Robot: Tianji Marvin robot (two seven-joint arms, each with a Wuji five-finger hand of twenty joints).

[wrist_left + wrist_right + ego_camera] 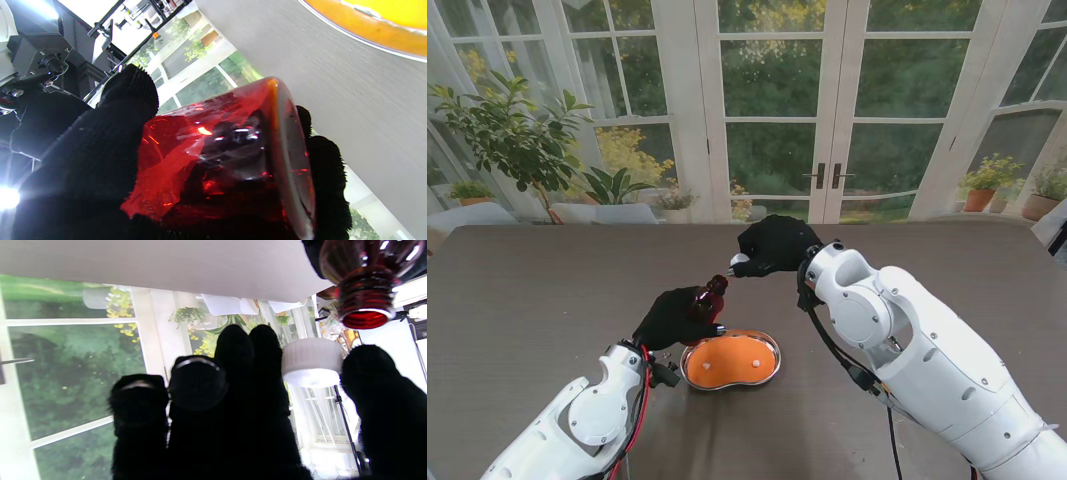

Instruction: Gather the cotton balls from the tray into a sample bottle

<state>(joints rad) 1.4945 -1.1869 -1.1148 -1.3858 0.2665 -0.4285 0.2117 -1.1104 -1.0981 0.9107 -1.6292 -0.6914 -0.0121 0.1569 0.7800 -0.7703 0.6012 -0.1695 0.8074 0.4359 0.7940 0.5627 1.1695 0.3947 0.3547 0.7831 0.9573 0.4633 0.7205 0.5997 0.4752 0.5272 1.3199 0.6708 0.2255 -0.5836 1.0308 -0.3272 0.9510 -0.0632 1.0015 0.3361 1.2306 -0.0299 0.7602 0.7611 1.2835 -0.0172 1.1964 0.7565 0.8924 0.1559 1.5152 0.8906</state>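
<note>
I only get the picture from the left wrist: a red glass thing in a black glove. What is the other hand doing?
Observer: The right hand pinches a white cap between thumb and fingers, close to the sample bottle.
Operator: So the bottle has no lid on?
Observer: Right. The right wrist view shows its threaded neck bare and its mouth open.
Operator: There's an orange edge in my corner. What is it?
Observer: A kidney-shaped tray with an orange inside, on the table beside the left hand.
Operator: Anything in it?
Observer: Two small white specks, likely cotton balls.
</note>
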